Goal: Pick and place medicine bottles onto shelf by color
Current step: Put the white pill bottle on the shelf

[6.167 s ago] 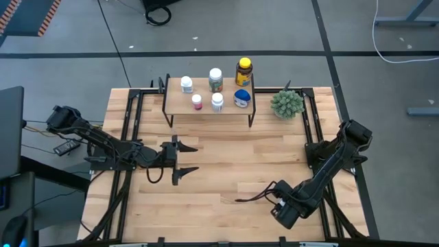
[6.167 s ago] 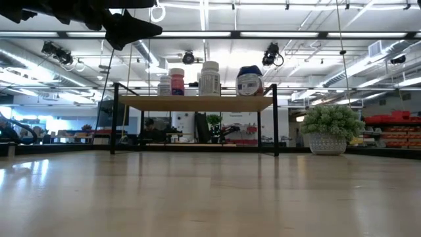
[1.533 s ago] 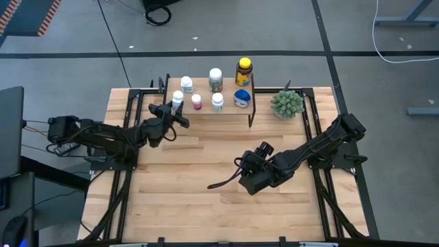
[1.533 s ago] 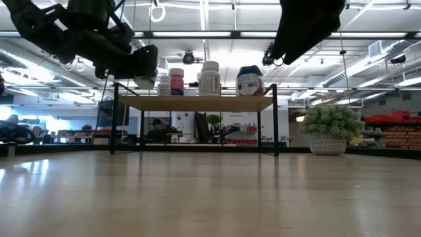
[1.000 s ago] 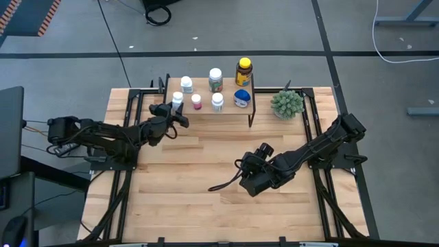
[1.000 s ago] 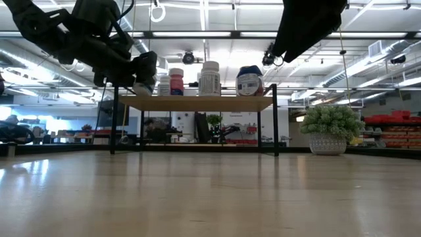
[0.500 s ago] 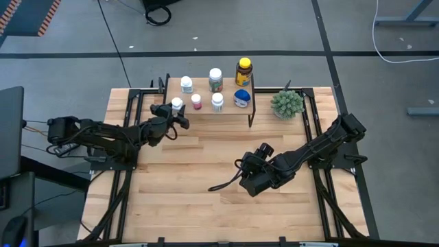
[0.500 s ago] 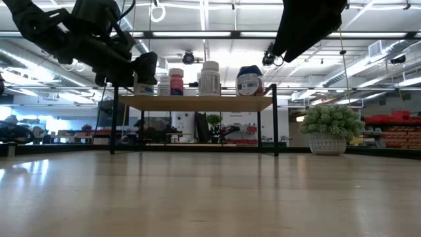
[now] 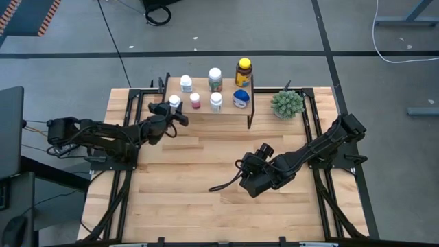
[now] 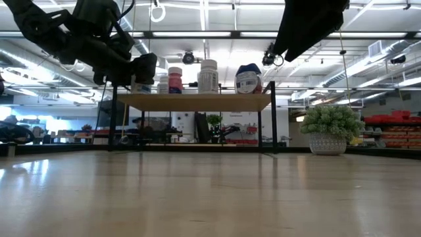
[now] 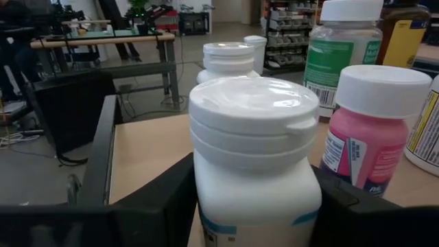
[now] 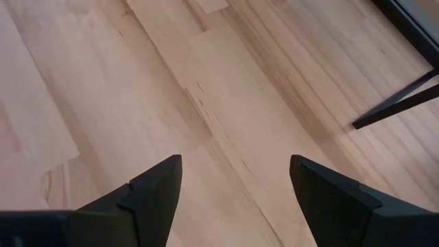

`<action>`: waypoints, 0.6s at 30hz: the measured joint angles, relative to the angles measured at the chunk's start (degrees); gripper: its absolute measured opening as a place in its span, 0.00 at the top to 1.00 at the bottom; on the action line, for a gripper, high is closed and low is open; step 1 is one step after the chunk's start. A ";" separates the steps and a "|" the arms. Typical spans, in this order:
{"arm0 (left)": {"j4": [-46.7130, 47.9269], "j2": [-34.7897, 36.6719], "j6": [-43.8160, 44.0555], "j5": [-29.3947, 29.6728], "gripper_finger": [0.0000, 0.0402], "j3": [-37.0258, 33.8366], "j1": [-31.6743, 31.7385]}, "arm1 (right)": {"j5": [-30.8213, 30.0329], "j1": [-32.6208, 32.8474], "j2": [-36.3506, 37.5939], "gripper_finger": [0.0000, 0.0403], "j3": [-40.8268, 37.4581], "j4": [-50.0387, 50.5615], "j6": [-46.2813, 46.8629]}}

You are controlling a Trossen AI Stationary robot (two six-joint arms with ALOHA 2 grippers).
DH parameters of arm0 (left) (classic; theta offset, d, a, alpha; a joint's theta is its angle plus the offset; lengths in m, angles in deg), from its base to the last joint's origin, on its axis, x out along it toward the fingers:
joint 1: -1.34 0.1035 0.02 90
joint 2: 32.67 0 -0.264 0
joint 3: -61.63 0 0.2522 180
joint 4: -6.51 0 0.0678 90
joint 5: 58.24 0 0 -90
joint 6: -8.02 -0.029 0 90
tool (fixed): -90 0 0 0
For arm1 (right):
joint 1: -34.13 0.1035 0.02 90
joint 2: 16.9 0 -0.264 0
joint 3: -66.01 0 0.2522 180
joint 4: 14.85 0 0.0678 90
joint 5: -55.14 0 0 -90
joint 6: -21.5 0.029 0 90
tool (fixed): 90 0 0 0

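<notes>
The left gripper point(image 9: 173, 110) holds an upright white bottle point(image 11: 254, 165) between its fingers at the shelf's point(image 9: 233, 115) left front corner, beside the pink bottle point(image 11: 367, 134), while the right gripper point(image 9: 248, 180) waits wide open over mid-table.

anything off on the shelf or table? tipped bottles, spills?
Nothing stands out. Every bottle on the shelf stands upright, including the white bottle in the left gripper at its left front corner. No spills. The right gripper hangs open above bare table.
</notes>
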 joint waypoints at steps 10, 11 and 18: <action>-0.02 -0.13 0.22 -0.60 0.49 -0.11 -2.84 | 0.18 0.21 0.02 0.31 0.00 -0.02 0.29; -0.06 -0.13 0.22 -0.91 0.48 -0.11 -3.28 | 0.21 0.24 0.02 0.31 0.00 -0.01 0.29; -0.24 -0.13 0.21 -0.76 0.45 -0.11 -5.73 | 0.21 0.22 0.02 0.31 0.00 -0.01 0.29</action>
